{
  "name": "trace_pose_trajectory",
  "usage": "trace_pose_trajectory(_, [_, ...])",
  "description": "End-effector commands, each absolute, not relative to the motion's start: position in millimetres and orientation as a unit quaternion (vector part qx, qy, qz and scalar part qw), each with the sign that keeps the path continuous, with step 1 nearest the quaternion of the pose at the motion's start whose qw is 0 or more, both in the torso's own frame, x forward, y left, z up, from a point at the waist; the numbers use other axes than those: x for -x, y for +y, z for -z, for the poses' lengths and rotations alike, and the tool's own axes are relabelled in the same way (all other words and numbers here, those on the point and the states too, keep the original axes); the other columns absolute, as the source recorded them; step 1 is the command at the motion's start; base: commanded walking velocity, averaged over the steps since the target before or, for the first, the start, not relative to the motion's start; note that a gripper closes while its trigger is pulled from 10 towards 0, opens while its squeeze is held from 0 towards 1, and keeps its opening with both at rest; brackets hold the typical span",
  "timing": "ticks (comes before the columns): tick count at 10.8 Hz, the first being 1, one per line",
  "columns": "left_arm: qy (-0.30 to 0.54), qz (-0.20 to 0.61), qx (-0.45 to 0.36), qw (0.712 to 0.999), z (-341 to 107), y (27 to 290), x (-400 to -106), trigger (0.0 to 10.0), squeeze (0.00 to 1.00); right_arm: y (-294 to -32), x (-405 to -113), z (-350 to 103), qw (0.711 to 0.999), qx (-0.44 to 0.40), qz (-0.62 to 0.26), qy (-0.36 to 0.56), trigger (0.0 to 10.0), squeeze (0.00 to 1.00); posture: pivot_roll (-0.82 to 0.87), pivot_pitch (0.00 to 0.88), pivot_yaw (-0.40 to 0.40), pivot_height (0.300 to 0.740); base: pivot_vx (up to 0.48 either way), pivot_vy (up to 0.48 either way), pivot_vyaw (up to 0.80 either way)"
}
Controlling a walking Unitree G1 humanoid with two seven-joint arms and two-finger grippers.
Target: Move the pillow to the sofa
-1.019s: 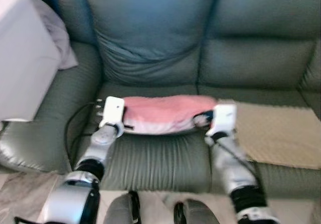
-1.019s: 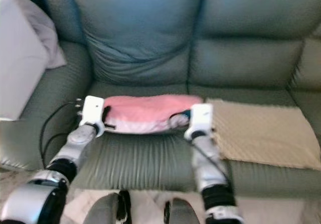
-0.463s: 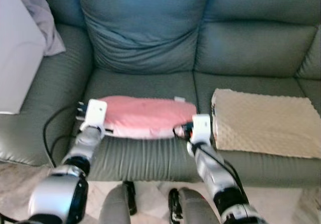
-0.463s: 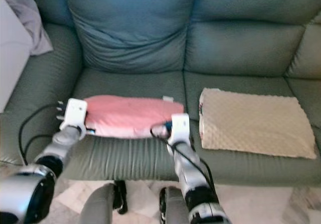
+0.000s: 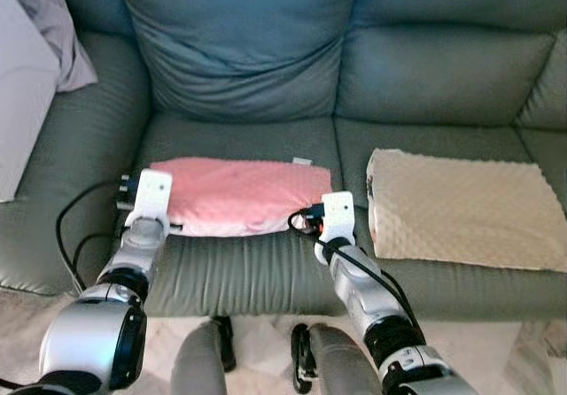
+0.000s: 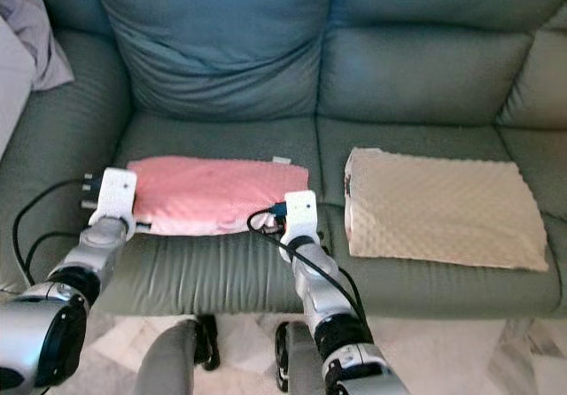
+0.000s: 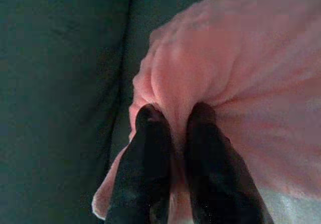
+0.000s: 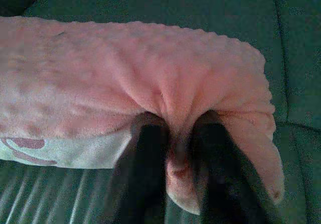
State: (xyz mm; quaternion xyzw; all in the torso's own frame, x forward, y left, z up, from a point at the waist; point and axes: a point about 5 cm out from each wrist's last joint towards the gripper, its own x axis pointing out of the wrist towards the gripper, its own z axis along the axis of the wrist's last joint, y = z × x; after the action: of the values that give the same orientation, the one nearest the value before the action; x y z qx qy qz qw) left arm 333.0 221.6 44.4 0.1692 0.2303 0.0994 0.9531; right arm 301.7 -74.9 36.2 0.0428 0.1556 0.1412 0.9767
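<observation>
a: where is the flat pink fleece pillow point(image 5: 239, 196) right now?

b: in the middle left of the left eye frame, held tilted at the left seat cushion of the grey-green leather sofa point(image 5: 266, 262). it is not yet fully supported by the seat, its front edge held up close to the cushion's front.

a: and the claws?

b: the left gripper point(image 7: 173, 121) is clamped on the pillow's left end; in the left wrist view both black fingers point(image 7: 145, 148) pinch a fold of pink fleece between them. the right gripper point(image 8: 175, 128) is clamped on the right front corner in the same way, with a ridge of fabric bunched up between its fingers.

a: so which step is this?

b: i judge it the end of the placing step. the pillow is at the sofa seat, so the carrying looks done, but both claws are holding it, so the release is not yet made.

a: what does the next move call for?

b: lowering the front edge onto the seat, spreading both pairs of fingers so the fleece slips free, then drawing the arms straight back toward the lower edge of the frame without dragging the pillow off the seat.

a: anything nearby to mind?

b: a beige dimpled fleece cushion point(image 5: 461, 205) lies on the seat at centre right, near the right gripper but apart from the pink pillow. a pale lilac cloth point(image 5: 53, 32) sits at upper left, well apart.
</observation>
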Motion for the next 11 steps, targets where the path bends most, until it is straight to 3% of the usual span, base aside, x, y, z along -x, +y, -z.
trace_pose_trajectory(1, [0.252,-0.123,-0.178,0.943,-37,233,-325,10.0,1.0,-76,-293,-25,0.973,-0.043,-0.144,0.174,10.0,1.0,-0.07,0.293,-0.044,0.74,0.0,0.0,0.0])
trace_pose_trajectory(6, [0.237,-0.184,-0.203,0.932,-56,252,-333,10.0,1.0,-84,-293,-25,0.973,-0.036,-0.142,0.177,10.0,1.0,-0.06,0.232,-0.043,0.74,0.0,0.0,0.0])
trace_pose_trajectory(9, [0.293,-0.14,-0.203,0.924,-38,249,-322,10.0,1.0,-85,-289,-23,0.972,-0.035,-0.15,0.18,10.0,1.0,-0.06,0.207,-0.047,0.74,0.0,0.0,0.0])
trace_pose_trajectory(11, [0.279,-0.131,-0.21,0.928,-43,247,-326,10.0,1.0,-86,-293,-27,0.973,-0.033,-0.15,0.173,10.0,1.0,-0.05,0.181,-0.042,0.74,0.0,0.0,0.0])
